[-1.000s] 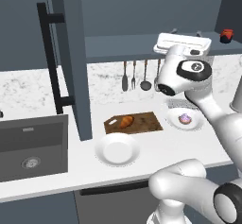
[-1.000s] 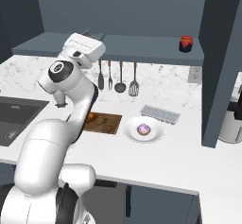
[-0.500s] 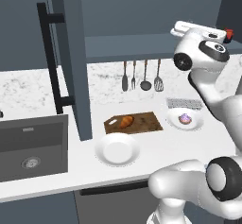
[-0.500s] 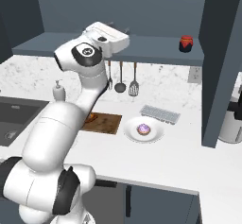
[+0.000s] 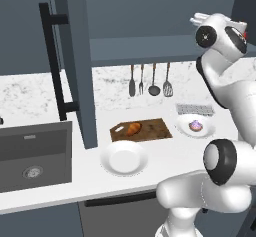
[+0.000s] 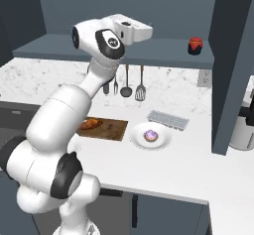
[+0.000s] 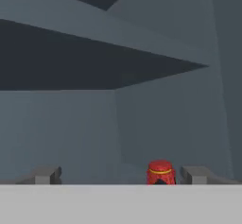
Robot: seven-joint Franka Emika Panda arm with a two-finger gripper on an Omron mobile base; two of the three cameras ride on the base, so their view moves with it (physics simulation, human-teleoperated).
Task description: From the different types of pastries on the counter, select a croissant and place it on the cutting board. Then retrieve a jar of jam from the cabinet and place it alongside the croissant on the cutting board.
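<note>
Jar of jam [image 7: 160, 172] is seen ahead between the spread fingertips [image 7: 46, 175], offset toward one; gripper [image 7: 120, 176] is empty.

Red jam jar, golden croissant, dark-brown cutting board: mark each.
Red jam jar [image 6: 196, 46]: right base view, jar body.
Golden croissant [image 5: 133, 128]: left base view, middle of pastry.
Dark-brown cutting board [image 5: 157, 129]: left base view, bare wood right of croissant.
</note>
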